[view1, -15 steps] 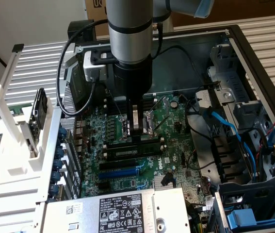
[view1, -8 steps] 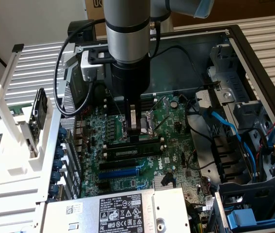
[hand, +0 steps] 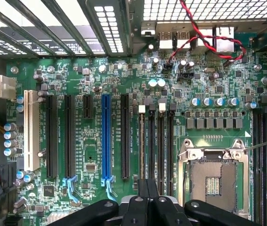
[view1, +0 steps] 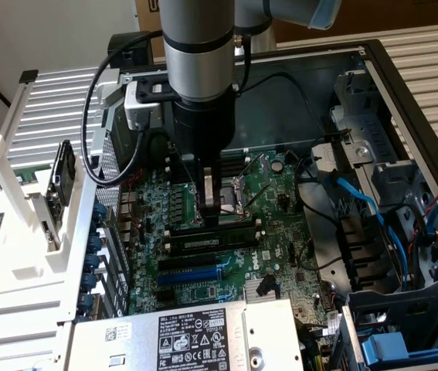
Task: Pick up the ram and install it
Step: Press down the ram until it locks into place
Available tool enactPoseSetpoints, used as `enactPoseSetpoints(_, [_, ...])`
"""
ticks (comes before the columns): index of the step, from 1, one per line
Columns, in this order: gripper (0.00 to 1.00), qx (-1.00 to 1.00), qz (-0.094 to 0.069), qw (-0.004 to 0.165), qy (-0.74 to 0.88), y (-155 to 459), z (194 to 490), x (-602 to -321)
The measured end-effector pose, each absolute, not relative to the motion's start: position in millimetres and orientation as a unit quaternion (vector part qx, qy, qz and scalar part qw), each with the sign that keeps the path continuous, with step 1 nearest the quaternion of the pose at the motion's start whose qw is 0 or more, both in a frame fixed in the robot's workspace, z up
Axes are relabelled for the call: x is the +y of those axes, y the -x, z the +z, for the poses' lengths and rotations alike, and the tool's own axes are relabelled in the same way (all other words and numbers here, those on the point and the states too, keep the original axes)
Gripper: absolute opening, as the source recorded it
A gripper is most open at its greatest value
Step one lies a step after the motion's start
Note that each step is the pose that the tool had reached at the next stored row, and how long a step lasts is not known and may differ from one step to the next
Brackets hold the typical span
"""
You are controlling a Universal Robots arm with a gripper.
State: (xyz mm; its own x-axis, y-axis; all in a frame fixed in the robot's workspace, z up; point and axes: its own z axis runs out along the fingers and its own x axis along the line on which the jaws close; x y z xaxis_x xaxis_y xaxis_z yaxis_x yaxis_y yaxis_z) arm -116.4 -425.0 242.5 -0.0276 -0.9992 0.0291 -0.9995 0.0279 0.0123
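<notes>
- Gripper point(view1: 219, 212) is way down inside the open case, hanging right over the edge of the CPU socket point(view1: 230, 189) and hiding part of it.
- From the wrist view the gripper point(hand: 148, 188) has its fingers point(hand: 141, 202) squeezed together, with basically no gap.
- The ram point(view1: 211, 238) sits lengthwise in a memory slot right next to the socket, directly under the fingertips. Can't tell if the tips actually touch its top edge or just hover over it.
- Wrist cam has the bank of black memory slots point(hand: 156, 141) running alongside the socket point(hand: 213, 174). Can't tell from there which slot is filled.
- A step further from the socket than the ram: a bare black slot, then the blue slot point(view1: 191, 274) point(hand: 106, 136).
- Past those, away from the socket, is the power supply point(view1: 195, 336) with its big label, pretty close to the work area.
- On the other side of the socket from the rear grille: blue cables point(view1: 358, 201) and a drive cage point(view1: 404, 340), plenty of clutter but clear of the gripper.
- A black cable point(view1: 95, 116) loops off the arm well above the socket.
- Red and black wires point(hand: 204, 33) snake across the board edge beyond the socket, near the rear ports.
- A white rack point(view1: 18, 201) stands outside the case, well away from the socket.
</notes>
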Motion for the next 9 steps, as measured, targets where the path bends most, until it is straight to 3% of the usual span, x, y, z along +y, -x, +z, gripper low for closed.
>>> enactPoseSetpoints(9, [0.11,-0.717,0.007,0.014,-0.697,127.7,242.3,-425.0])
